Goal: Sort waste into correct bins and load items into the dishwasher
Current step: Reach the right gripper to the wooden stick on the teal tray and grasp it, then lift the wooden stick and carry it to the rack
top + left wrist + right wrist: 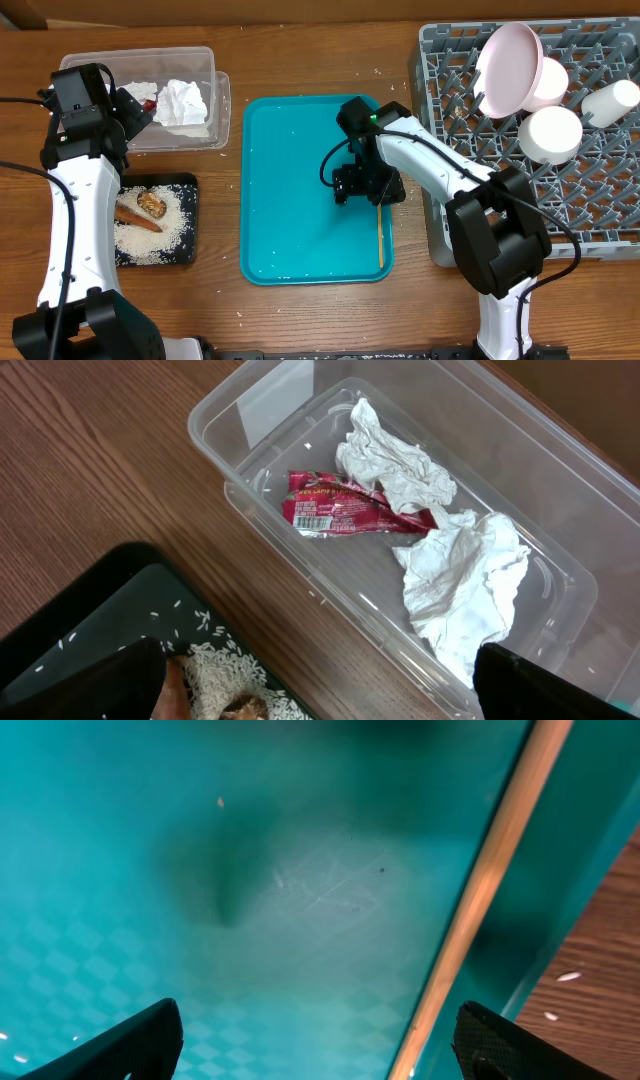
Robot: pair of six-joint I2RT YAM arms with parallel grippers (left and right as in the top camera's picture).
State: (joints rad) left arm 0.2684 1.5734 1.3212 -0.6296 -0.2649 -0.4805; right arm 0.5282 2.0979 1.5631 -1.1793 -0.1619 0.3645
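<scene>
A: Left gripper (pixel 320 660), what is it doing?

B: It is hanging spread wide and gripping nothing, above the clear tub (pixel 258 418) on the side nearest the black tray (pixel 90 615).

A: What is sitting in the tub?

B: Two crumpled napkins (pixel 462 575) are lying inside. The red wrapper (pixel 350 515) is lying flat between them, touching both.

A: And the black tray?

B: Rice (pixel 140 238) is covering most of its floor. The carrot-like stick (pixel 133 216) is lying on the rice, and the brown food bit (pixel 151 202) is sitting just beside it.

A: Right gripper (pixel 320 1035)?

B: Its fingers are standing apart and gripping nothing. It is hovering low over the teal tray (pixel 200 870). The wooden stick (pixel 480 910) is lying along the tray's right edge, near the right-hand finger. I cannot tell whether they are touching.

A: Where are the dishes?

B: All are sitting in the dish rack (pixel 600 215). The plate (pixel 508 68) is leaning tilted on the pegs. Two bowls (pixel 548 135) are sitting right by it, one behind and one below. The cup (pixel 610 103) is lying tilted to their right.
</scene>
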